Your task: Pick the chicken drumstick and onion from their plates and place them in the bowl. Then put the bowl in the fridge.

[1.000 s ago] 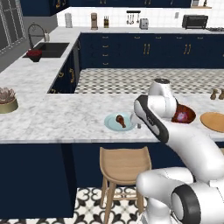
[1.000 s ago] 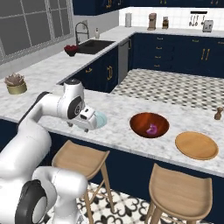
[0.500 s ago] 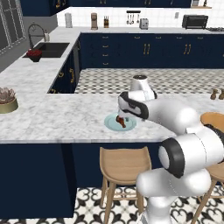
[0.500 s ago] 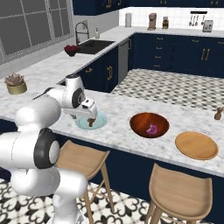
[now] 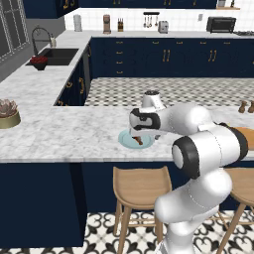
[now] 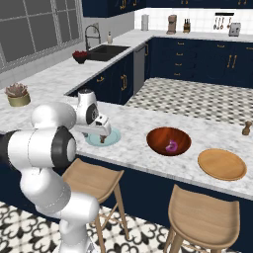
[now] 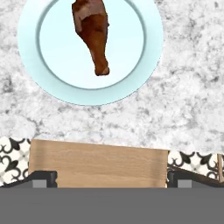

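**Onion in the bowl, drumstick yet to be lifted**

The chicken drumstick (image 7: 93,33) lies on the pale blue plate (image 7: 144,65), thick end away from the hand, bone end pointing toward it, untouched. The gripper (image 6: 102,132) hangs just above that plate with its fingers spread wide and nothing between them. Further along the bench (image 6: 133,153), the onion (image 6: 171,146) already sits in the dark wooden bowl (image 6: 157,135), and the tan wooden plate (image 6: 222,164) beside it lies bare. By my reckoning half the picking is done. The drumstick must go into the bowl, and then the bowl into the fridge.
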Robot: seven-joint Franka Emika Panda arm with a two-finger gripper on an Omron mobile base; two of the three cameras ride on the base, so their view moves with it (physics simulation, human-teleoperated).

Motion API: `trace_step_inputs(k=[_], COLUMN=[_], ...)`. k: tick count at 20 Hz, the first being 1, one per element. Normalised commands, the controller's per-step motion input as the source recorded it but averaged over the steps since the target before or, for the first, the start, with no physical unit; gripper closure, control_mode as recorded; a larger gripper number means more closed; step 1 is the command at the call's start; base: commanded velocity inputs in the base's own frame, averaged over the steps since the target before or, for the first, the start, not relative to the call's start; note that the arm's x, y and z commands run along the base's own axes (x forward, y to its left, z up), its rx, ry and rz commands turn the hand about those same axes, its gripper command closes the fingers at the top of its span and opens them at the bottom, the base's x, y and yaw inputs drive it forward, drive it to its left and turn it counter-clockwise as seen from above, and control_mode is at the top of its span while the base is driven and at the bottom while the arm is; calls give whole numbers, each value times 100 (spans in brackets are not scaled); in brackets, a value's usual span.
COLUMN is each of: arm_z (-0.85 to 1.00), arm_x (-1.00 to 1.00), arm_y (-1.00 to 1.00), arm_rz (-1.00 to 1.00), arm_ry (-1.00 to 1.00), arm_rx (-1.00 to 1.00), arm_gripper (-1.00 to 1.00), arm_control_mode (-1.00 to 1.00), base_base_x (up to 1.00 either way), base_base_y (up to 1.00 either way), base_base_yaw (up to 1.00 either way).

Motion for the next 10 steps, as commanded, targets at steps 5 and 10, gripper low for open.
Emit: trace_step_inputs(k=[5,10], arm_z=[-29,-34], arm_x=[56,64], arm_y=[0,0], arm_rz=[0,0], arm_ry=[0,0], arm_rx=[0,0], arm_gripper=[-100,-100], arm_control_mode=[-100,-100], base_base_x=[0,0], base_base_y=[0,0], base_base_yaw=[0,0])
